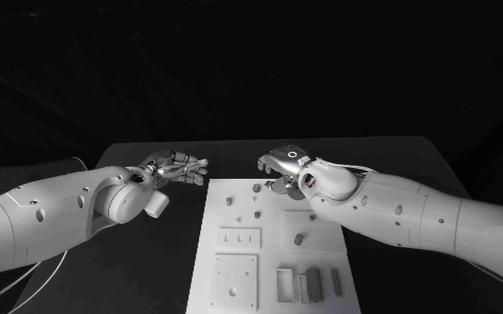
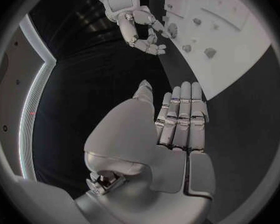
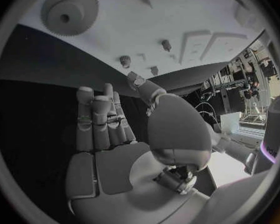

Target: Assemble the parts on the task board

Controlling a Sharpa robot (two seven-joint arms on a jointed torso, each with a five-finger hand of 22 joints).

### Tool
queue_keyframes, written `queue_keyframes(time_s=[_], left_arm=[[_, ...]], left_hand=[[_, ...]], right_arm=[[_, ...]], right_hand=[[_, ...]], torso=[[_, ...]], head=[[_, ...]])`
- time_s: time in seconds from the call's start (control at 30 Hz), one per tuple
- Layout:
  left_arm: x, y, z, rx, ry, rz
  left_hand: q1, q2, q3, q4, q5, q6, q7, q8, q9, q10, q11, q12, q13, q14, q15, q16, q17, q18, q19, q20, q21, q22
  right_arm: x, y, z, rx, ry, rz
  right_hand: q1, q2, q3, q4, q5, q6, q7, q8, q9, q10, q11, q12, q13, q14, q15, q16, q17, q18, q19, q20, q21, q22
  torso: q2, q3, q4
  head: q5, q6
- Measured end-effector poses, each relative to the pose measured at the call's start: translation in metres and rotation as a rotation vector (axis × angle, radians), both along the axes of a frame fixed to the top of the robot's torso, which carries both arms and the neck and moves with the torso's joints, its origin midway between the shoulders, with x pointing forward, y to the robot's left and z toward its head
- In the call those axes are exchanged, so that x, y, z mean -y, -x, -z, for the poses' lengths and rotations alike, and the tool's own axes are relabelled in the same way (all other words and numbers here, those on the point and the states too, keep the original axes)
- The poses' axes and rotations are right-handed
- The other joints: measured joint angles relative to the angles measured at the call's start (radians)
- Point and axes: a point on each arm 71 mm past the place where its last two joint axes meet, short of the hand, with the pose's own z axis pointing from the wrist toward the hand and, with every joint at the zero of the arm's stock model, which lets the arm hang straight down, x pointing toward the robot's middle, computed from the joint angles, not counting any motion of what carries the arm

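White board (image 1: 275, 256) carries its parts unassembled; both hands, left (image 1: 176, 168) and right (image 1: 283, 172), hover at its far end, only the left's fingers straight, holding nothing, seemingly ready to pick.

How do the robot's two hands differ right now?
The left hand sits over the black table, beside the task board; the right hand reaches over the board's far end. In the left wrist view the right hand's fingers curl, while the left's lie straight. Both hold nothing.
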Motion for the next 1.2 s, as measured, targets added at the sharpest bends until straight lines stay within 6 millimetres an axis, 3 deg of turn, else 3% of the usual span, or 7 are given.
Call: queue_keyframes(time_s=[0.2, 0.37, 0.6, 0.7, 0.87, 1.0, 1.2], left_arm=[[-0.006, 0.001, 0.000, 0.000, -0.003, -0.011], [-0.007, 0.000, 0.000, 0.001, -0.005, -0.012], [-0.008, 0.000, 0.000, 0.001, -0.006, -0.015], [-0.009, -0.001, 0.000, 0.002, -0.008, -0.016], [-0.007, -0.001, 0.000, 0.002, -0.008, -0.013], [-0.008, -0.002, 0.000, 0.002, -0.010, -0.014], [-0.008, -0.002, 0.001, 0.000, -0.011, -0.014]], left_hand=[[0.000, 0.000, 0.000, 0.000, 0.000, 0.000, 0.000, -0.004, 0.000, 0.000, 0.000, 0.000, 0.001, 0.000, 0.000, 0.000, 0.001, 0.000, 0.000, 0.000, 0.000, 0.000], [0.000, 0.000, 0.000, 0.000, 0.000, 0.000, 0.000, -0.004, 0.000, 0.000, 0.000, 0.000, 0.001, 0.000, 0.000, 0.000, 0.001, 0.000, 0.000, 0.000, 0.000, 0.000], [0.000, 0.000, 0.000, 0.000, 0.000, 0.000, 0.000, -0.004, 0.000, 0.000, 0.000, 0.000, 0.001, 0.000, 0.000, 0.000, 0.002, 0.000, 0.000, 0.000, -0.004, 0.000], [0.000, 0.000, 0.000, 0.000, 0.000, 0.000, 0.000, -0.004, 0.000, 0.000, 0.000, 0.000, 0.001, 0.000, 0.000, 0.000, 0.002, 0.000, 0.000, 0.000, -0.004, 0.000], [0.000, 0.000, 0.000, 0.000, 0.000, 0.000, 0.000, -0.004, 0.000, 0.000, 0.000, 0.000, 0.001, 0.004, -0.004, -0.004, 0.003, 0.000, 0.000, 0.000, -0.004, 0.000], [0.000, 0.000, 0.000, 0.000, 0.000, -0.001, 0.001, -0.004, 0.000, 0.000, 0.000, -0.001, 0.001, 0.004, -0.004, -0.004, 0.003, 0.000, 0.000, 0.000, -0.004, 0.000], [0.000, 0.000, 0.000, 0.000, 0.000, -0.001, 0.001, -0.004, 0.000, 0.000, 0.000, -0.004, 0.001, 0.004, -0.004, -0.004, 0.003, 0.000, 0.000, 0.000, -0.004, 0.000]], right_arm=[[0.031, 0.000, -0.018, 0.003, 0.012, 0.037], [0.053, -0.001, -0.017, -0.026, 0.050, 0.086], [0.058, 0.000, -0.011, -0.098, 0.101, 0.112], [0.058, -0.003, -0.007, -0.118, 0.115, 0.121], [0.062, -0.004, 0.000, -0.144, 0.135, 0.139], [0.060, -0.004, 0.003, -0.160, 0.148, 0.145], [0.058, -0.002, 0.010, -0.182, 0.160, 0.142]], right_hand=[[-0.014, -0.014, -0.003, 0.021, 0.000, 0.000, 0.000, 0.000, 0.001, 0.000, 0.000, 0.000, -0.011, 0.006, 0.001, 0.000, -0.006, 0.000, 0.002, -0.002, 0.000, 0.000], [-0.036, -0.037, 0.002, 0.054, 0.000, 0.004, -0.004, 0.006, -0.001, -0.023, 0.010, 0.000, -0.035, -0.008, 0.014, 0.000, -0.012, 0.000, -0.009, 0.006, -0.005, 0.000], [-0.056, -0.072, -0.008, 0.085, 0.000, -0.041, -0.037, -0.009, -0.015, -0.081, 0.012, 0.000, -0.076, -0.048, 0.014, -0.008, -0.019, 0.000, -0.048, 0.021, -0.023, 0.000], [-0.053, -0.076, -0.009, 0.087, 0.000, -0.054, -0.040, -0.009, -0.017, -0.093, 0.010, 0.000, -0.089, -0.053, 0.012, -0.008, -0.019, 0.002, -0.052, 0.023, -0.026, 0.000], [-0.047, -0.082, -0.009, 0.087, 0.000, -0.062, -0.035, -0.009, -0.018, -0.100, 0.010, 0.000, -0.102, -0.060, 0.015, -0.008, -0.020, 0.004, -0.058, 0.025, -0.027, 0.000], [-0.047, -0.082, -0.012, 0.089, 0.000, -0.062, -0.035, -0.009, -0.018, -0.107, 0.004, 0.000, -0.110, -0.068, 0.006, -0.008, -0.021, 0.013, -0.065, 0.029, -0.027, 0.000], [-0.047, -0.082, -0.016, 0.094, 0.000, -0.034, -0.015, 0.011, -0.013, -0.098, -0.006, 0.000, -0.112, -0.072, 0.003, 0.000, -0.021, 0.020, -0.065, 0.029, -0.026, 0.000]], torso=[[-0.001, 0.0025, -0.0065], [-0.004, 0.0064, -0.0191], [-0.007, 0.0105, -0.0287], [-0.008, 0.0117, -0.0307], [-0.008, 0.0107, -0.0307], [-0.007, 0.0097, -0.0294], [-0.006, 0.0093, -0.0290]], head=[[-0.003, 0.009], [0.005, 0.014], [0.014, 0.013], [0.015, 0.012], [0.012, 0.011], [0.010, 0.008], [0.011, 0.004]])
